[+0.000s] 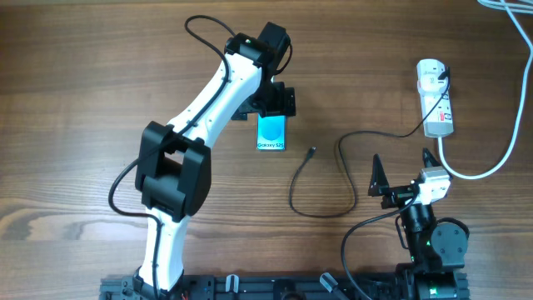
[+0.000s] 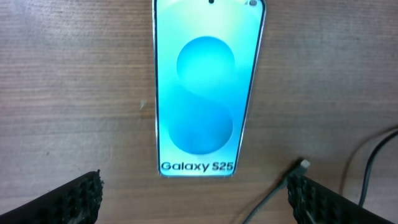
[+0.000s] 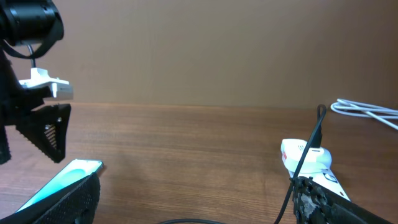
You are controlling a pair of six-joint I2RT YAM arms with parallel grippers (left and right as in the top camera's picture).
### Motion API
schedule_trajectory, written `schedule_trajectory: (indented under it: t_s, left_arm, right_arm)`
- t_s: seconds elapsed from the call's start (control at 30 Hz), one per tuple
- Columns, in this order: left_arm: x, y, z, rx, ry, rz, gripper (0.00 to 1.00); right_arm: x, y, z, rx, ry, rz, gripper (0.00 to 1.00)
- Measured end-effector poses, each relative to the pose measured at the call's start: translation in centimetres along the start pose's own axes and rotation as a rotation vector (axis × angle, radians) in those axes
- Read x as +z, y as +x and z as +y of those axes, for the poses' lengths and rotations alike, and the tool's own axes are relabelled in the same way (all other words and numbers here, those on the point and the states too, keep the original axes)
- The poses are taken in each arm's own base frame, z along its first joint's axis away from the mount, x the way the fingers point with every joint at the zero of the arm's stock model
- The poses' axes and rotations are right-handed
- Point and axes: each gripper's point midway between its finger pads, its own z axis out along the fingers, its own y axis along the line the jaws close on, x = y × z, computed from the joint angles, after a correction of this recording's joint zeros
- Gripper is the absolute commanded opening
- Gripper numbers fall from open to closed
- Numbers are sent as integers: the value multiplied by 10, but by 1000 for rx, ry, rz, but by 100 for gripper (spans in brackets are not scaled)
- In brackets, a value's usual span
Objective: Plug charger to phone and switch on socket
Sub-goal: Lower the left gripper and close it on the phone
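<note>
Smartphone [image 2: 202, 93], rectangular, cyan-screened, is laid flat on wooden surface [image 2: 74, 93], long axis pointing away from spread left pincer [image 2: 194, 184], nearer arm; connector tip [image 2: 303, 164] of thin black charger cable [image 2: 273, 193] is noted beside its bottom-right corner.

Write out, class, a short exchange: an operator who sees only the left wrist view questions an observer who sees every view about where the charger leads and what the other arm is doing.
Operator: I see the phone and the charger tip beside its bottom edge. Where does that cable lead?
Observer: Overhead, it loops across the table and runs up to the socket, far to the phone's right.
Operator: Is the right gripper holding anything?
Observer: No. The right gripper is open and empty, beside the cable loop and short of the socket.
</note>
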Motion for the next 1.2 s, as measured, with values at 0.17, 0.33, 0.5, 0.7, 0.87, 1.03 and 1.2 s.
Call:
schedule_trajectory:
  t_s: [0.17,0.33,0.5,0.7,0.87,1.03,1.2]
  left_arm:
    - [13,-10,-4,-2,12,-23,100]
    - [38,-15,-6,-3,3,-9,100]
    - [56,-16,-1,-5,-26,8,100]
    - [68,-13,-6,8,-32,18,100]
    - [73,-14,-7,13,-57,11,100]
    - [74,-17,-5,13,-79,-4,100]
    - [74,-20,-3,13,-93,-17,100]
  right_arm:
    - [0,0,0,0,0,0,100]
    - [0,0,0,0,0,0,100]
    - [0,0,0,0,0,0,100]
    - [0,0,0,0,0,0,100]
    - [0,0,0,0,0,0,100]
    - [0,0,0,0,0,0,100]
    - [0,0,0,0,0,0,100]
